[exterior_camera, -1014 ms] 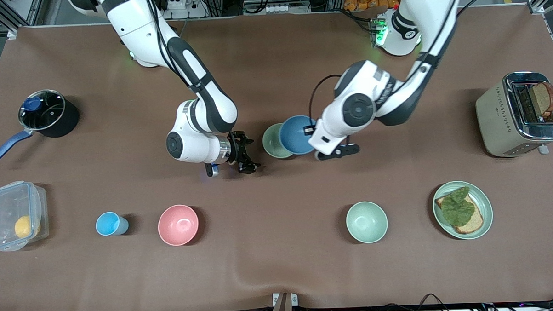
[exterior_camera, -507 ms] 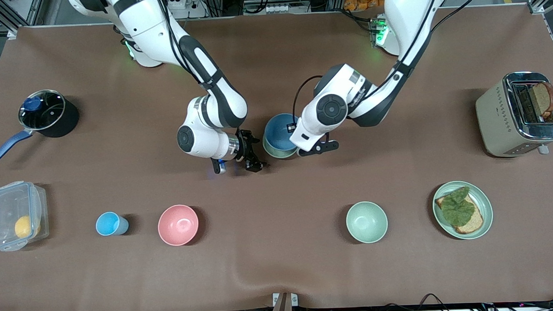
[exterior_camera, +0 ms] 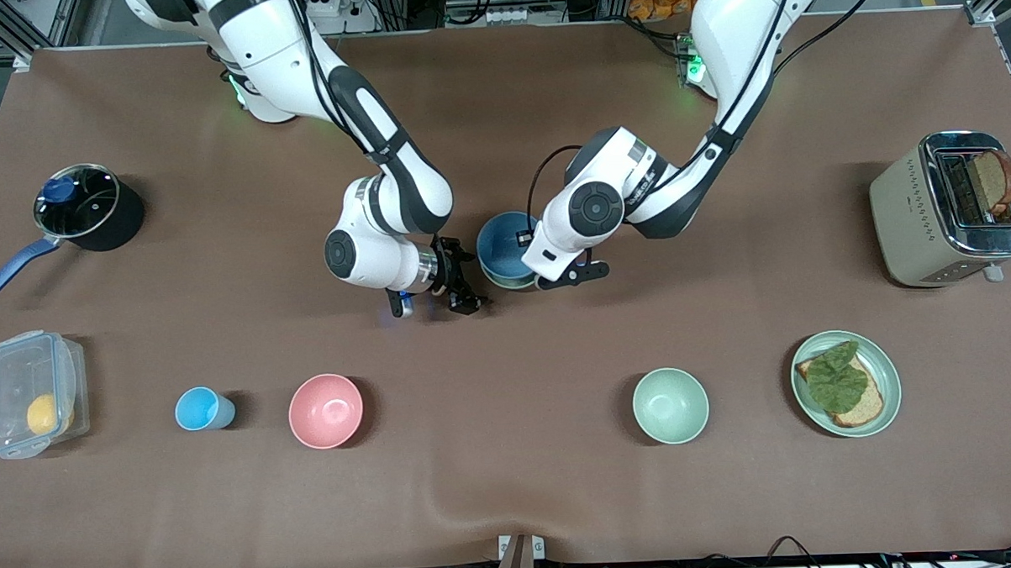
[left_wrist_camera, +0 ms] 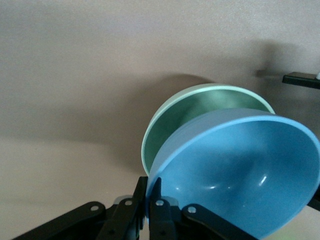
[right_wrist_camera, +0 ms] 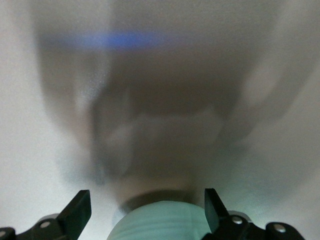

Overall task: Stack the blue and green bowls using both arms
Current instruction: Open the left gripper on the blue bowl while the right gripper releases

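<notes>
blue bowl [left_wrist_camera: 240, 170]: matte, tilted, rim pinched between left jaws, over green bowl.
green bowl [left_wrist_camera: 200, 107]: sage, upright, between spread right jaws.

no legible text, labels, brands, numbers or signs anywhere

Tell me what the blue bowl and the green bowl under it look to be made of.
Blue bowl: smooth, mostly matte, with small soft glints inside and an even thin rim; probably plastic or melamine, though glazed ceramic cannot be ruled out. Green bowl: the same shape, dull pale surface, no sharp reflections; likely the same material. The left gripper clamps the blue rim.
</notes>
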